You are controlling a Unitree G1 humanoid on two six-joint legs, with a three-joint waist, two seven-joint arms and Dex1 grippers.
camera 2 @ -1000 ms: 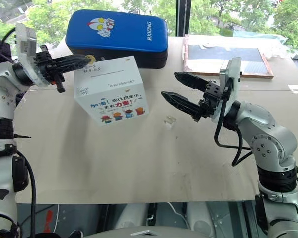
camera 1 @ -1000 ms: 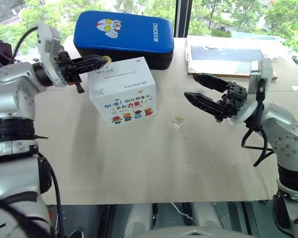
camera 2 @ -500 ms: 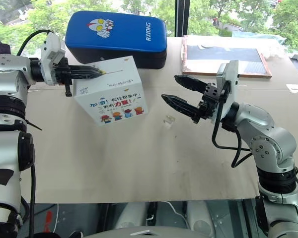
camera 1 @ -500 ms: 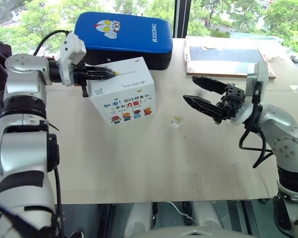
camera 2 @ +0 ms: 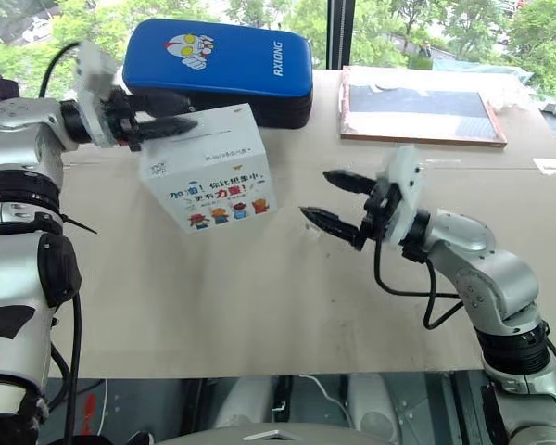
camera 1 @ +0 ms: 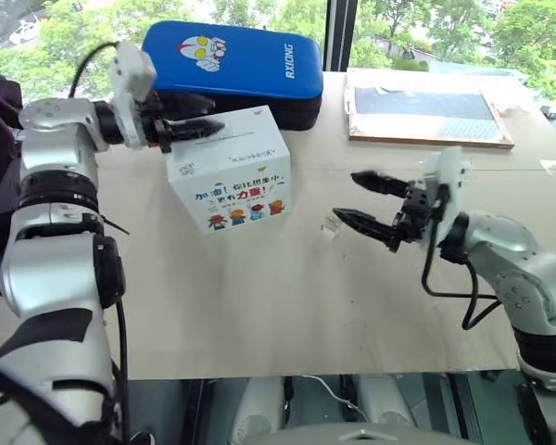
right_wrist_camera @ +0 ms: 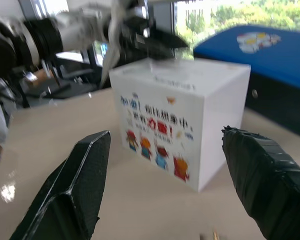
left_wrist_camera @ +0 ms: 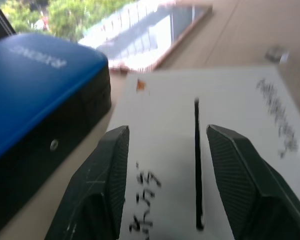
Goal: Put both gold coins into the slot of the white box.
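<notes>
The white box (camera 1: pixel 230 174) stands on the table with its cartoon side facing me. The slot (left_wrist_camera: pixel 197 160) runs along its plain top face. My left gripper (camera 1: pixel 208 113) hovers level over that top face. It is open, its fingers (left_wrist_camera: pixel 107 170) straddle the slot, and nothing sits between them. My right gripper (camera 1: pixel 346 196) is open and empty, low over the table to the right of the box. Its lower fingertip is beside a small clear holder (camera 1: pixel 331 225). The gold coins are almost hidden from me.
A blue padded case (camera 1: pixel 232 60) with a cartoon face lies right behind the box. A flat framed board (camera 1: pixel 426 107) rests at the back right. The table's front edge (camera 1: pixel 287 375) is close to me.
My left gripper has swung in over the box top and opened; the gold coin seen at its tips a second ago is gone from sight. My right gripper has sunk toward the clear holder.
</notes>
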